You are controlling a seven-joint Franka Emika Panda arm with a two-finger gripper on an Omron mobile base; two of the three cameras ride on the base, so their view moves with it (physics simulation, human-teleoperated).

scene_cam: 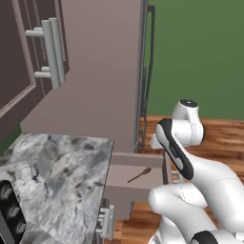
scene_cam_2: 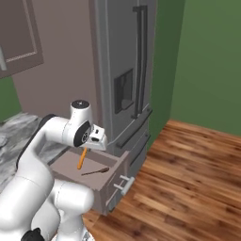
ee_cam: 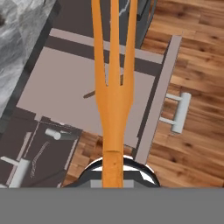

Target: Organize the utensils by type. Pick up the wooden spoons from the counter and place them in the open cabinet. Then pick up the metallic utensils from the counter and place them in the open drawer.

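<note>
The pincer (scene_cam_2: 89, 149), clamped on an orange fork (scene_cam_2: 82, 158), hangs directly above the open drawer (scene_cam_2: 68, 170), the fork's long axis pointing down into it.

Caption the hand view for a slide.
Gripper holds an orange fork above the open drawer, where a dark utensil already lies.
</note>
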